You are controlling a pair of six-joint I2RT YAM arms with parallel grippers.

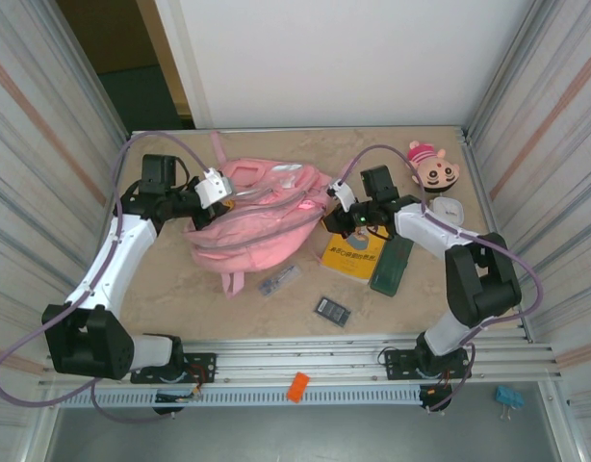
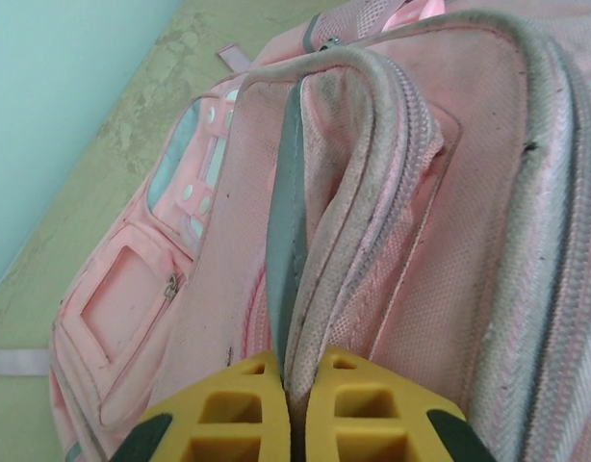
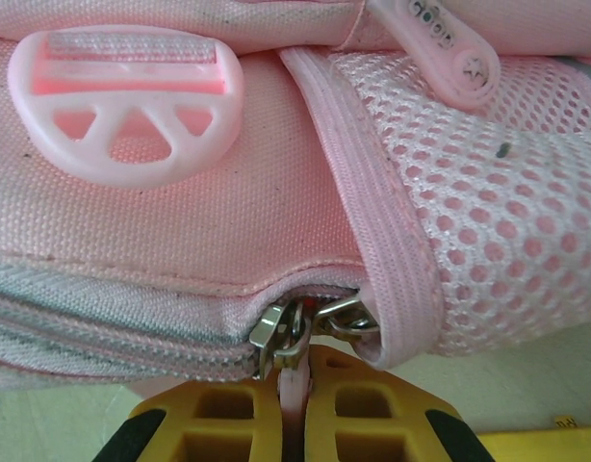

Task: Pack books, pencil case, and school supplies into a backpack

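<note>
The pink backpack (image 1: pixel 262 217) lies flat mid-table. My left gripper (image 1: pixel 223 192) is at its far left side, shut on a raised fold of the zip-edged fabric (image 2: pixel 320 289). My right gripper (image 1: pixel 336 207) is at the backpack's right end, shut on a pink zip pull (image 3: pixel 293 377) hanging from a metal slider (image 3: pixel 274 335). The yellow book (image 1: pixel 351 255) lies just right of the backpack, under the right arm. The dark green pencil case (image 1: pixel 392 265) lies beside the book. A small silvery-blue item (image 1: pixel 279 280) and a dark calculator-like item (image 1: pixel 333 310) lie in front of the backpack.
A pink-hatted doll head (image 1: pixel 433 166) and a pale cup (image 1: pixel 449 209) sit at the back right. An orange clip (image 1: pixel 296 386) and a blue clip (image 1: pixel 508 397) lie beyond the table's near rail. Ribbed walls close in both sides. A pink buckle (image 3: pixel 122 106) sits above the zip.
</note>
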